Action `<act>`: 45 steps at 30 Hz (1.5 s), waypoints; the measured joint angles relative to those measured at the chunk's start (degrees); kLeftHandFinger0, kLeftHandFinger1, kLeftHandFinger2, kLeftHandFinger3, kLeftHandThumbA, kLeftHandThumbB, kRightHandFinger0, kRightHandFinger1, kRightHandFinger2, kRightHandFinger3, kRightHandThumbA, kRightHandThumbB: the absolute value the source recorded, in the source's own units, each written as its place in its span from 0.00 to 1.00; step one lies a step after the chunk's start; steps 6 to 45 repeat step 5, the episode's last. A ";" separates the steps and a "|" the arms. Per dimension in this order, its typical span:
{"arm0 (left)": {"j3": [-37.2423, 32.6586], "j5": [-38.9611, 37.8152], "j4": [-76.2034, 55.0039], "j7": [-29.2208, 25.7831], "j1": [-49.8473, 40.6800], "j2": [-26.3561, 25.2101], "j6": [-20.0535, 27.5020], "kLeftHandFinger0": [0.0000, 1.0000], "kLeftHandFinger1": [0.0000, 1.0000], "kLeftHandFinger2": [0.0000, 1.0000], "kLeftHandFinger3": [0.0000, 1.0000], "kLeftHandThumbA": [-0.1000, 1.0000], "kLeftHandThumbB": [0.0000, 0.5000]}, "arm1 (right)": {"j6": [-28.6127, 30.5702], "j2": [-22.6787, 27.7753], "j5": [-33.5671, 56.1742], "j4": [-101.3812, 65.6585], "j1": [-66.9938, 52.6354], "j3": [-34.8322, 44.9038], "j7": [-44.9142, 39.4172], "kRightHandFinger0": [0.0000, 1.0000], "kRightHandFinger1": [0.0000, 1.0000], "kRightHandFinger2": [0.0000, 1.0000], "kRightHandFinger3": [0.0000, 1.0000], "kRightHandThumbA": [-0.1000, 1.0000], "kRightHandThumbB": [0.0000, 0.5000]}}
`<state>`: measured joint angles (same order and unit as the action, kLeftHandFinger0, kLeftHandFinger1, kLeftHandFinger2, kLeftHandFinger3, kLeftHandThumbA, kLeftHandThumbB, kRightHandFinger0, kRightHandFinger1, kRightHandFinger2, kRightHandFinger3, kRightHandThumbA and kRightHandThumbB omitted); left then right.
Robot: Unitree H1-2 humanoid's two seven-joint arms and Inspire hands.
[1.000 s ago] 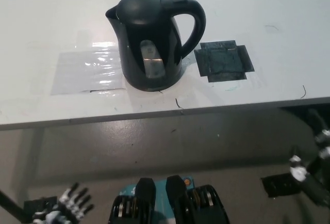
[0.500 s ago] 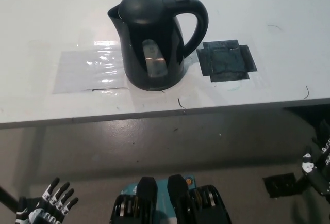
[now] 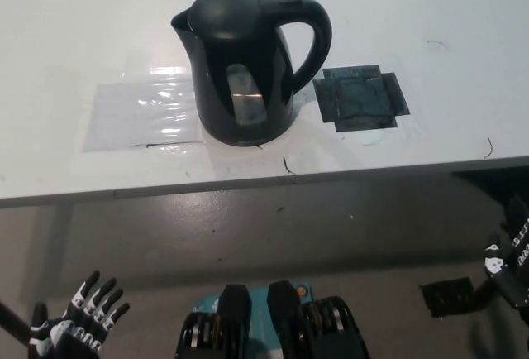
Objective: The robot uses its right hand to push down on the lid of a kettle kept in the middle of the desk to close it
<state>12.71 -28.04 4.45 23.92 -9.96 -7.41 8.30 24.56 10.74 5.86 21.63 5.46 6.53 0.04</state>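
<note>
The black plastic kettle [image 3: 245, 65] stands upright on the white counter [image 3: 463, 61], far up and to the left of the black right hand [image 3: 506, 261], whose fingers I cannot make out; its domed lid [image 3: 225, 5] looks seated. The black-and-white left hand [image 3: 73, 324] rests low, fingers spread, holding nothing.

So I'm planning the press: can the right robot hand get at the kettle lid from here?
Probably yes: the right robot hand hangs low beside the desk, and nothing stands above the kettle lid.

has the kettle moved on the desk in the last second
No. The kettle sits in the same spot beside the dark tape patch; both drift together by a tiny amount, which is the camera shifting.
</note>
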 measured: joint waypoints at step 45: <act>0.02 0.06 0.02 0.00 -0.01 -0.01 0.06 1.00 1.00 1.00 1.00 1.00 0.97 | 0.00 -0.45 0.82 0.38 0.14 0.14 -0.68 0.95 1.00 1.00 1.00 0.30 0.19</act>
